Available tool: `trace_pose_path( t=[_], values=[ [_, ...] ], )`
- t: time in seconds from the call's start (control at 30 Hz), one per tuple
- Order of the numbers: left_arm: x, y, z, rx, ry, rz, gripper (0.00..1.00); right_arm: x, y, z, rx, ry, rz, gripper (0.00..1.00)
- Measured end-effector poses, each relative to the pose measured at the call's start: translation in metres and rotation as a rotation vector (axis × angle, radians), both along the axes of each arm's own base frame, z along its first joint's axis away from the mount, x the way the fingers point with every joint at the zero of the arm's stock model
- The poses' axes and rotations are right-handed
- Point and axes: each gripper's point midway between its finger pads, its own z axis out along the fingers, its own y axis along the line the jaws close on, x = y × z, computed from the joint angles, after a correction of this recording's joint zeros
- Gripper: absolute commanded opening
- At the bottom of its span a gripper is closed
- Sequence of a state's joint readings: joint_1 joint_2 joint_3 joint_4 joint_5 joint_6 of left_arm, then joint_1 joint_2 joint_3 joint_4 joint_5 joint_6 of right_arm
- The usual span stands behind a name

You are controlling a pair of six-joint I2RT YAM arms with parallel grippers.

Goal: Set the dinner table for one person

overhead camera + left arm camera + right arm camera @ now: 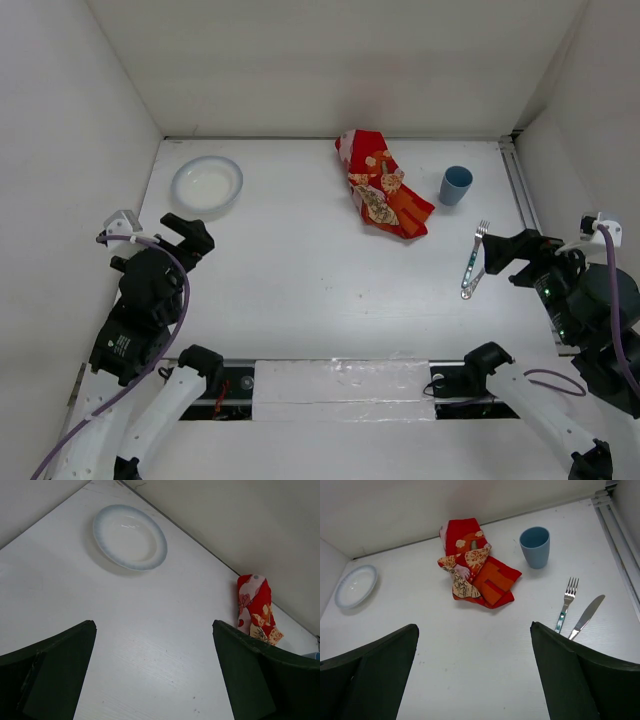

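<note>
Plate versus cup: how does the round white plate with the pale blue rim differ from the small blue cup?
The round white plate with the pale blue rim is wide and shallow; the small blue cup is narrow and tall. The plate is mostly white, the cup blue all over. The plate sits far left on the white tabletop, the cup far right past the red printed cloth. Both stand mouth up and look empty.

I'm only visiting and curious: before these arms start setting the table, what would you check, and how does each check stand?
1. Left claw open and empty: ok.
2. Right claw open and empty: ok.
3. Plate empty, right way up: ok.
4. Cup standing upright: ok.
5. Fork and knife lying apart: not ok, handle ends meet.
6. Red cloth laid flat: not ok, crumpled.
</note>
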State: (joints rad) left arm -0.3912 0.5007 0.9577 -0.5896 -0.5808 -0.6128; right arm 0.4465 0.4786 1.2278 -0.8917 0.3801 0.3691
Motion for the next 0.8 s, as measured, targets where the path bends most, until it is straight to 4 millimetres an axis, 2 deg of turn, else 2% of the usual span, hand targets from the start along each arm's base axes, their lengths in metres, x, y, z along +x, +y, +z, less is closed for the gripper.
trace_pose_path(
  t=[0.23, 0.43, 0.57, 0.7, 0.8],
  values=[
    [0.000, 0.000, 0.000, 0.000, 0.001, -0.002, 1.00, 0.002, 0.003, 0.001, -0.001, -0.007, 0.013, 0.99],
    [0.003, -0.004, -0.002, 0.001, 0.011, -0.015, 1.00, 0.020, 0.032, -0.012, -0.013, 0.015, 0.127, 0.99],
    [0.006, -0.008, -0.005, 0.006, 0.025, -0.031, 1.00, 0.055, 0.069, -0.031, -0.035, 0.089, 0.233, 0.99],
    [0.013, -0.013, -0.010, 0.020, 0.055, -0.048, 1.00, 0.100, 0.110, -0.070, -0.075, 0.230, 0.336, 0.99],
    [0.018, -0.017, -0.016, 0.033, 0.083, -0.063, 1.00, 0.132, 0.136, -0.110, -0.105, 0.347, 0.397, 0.99]
  ],
)
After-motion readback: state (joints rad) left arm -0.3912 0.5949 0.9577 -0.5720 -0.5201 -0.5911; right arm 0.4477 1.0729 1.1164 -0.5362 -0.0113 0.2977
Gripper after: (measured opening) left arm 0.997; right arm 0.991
